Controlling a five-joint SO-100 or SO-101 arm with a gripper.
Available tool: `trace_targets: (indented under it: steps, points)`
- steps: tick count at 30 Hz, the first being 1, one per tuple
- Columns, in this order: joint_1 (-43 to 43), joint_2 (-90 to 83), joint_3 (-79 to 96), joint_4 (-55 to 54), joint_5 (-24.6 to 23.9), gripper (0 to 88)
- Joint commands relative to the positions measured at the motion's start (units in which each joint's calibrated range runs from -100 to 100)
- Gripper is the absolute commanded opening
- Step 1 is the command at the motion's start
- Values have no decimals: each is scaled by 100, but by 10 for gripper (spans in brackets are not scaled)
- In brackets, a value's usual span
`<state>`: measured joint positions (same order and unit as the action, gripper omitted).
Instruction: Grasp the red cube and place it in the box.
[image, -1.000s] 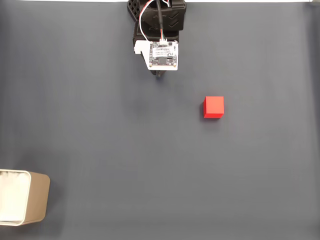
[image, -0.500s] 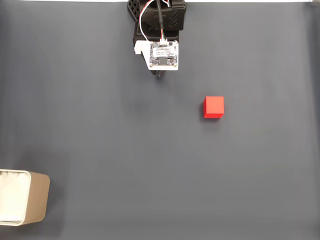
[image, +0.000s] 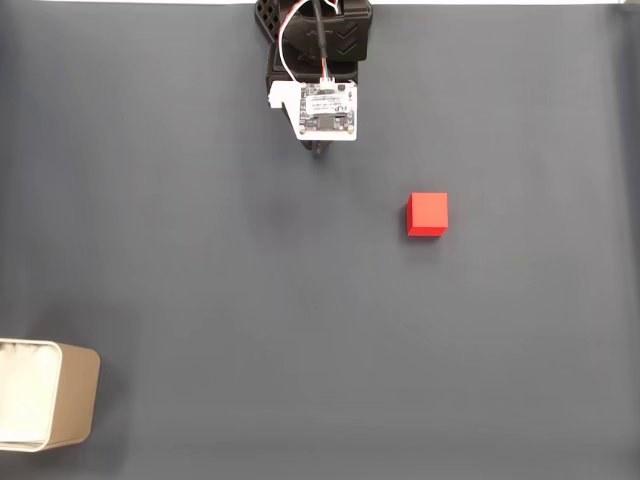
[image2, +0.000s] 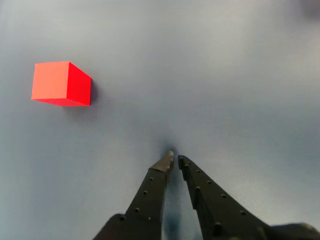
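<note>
The red cube (image: 428, 215) rests on the dark grey mat, right of centre in the fixed view; the wrist view has it at the upper left (image2: 61, 84). The beige box (image: 45, 408) stands at the lower left corner of the fixed view, white inside. My gripper (image2: 175, 161) points down near the mat with its black fingers nearly touching and nothing between them. In the fixed view the arm sits folded at the top centre, its white circuit board (image: 323, 108) covering most of the gripper (image: 319, 148). The cube lies well to the right and below it.
A dark grey mat (image: 250, 300) covers the whole surface. A thin white strip (image: 500, 3) of table shows along the top edge of the fixed view.
</note>
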<state>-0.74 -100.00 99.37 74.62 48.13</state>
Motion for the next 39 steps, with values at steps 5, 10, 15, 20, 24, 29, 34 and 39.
trace_targets:
  steps: [5,10,15,20,24,29,34,39]
  points:
    - [39,9,45,-184,-10,0]
    - [131,61,36,-2159,-171,0]
    - [159,589,-685,-4020,-200,0]
    - [81,1308,-2355,-4454,-259,0]
    - [10,1872,-3568,-4429,-264,0]
    - [-11,2504,-4763,-3946,-259,0]
    - [-4,3180,-5813,-2643,-181,0]
    - [-11,3821,-6634,-1536,-117,0]
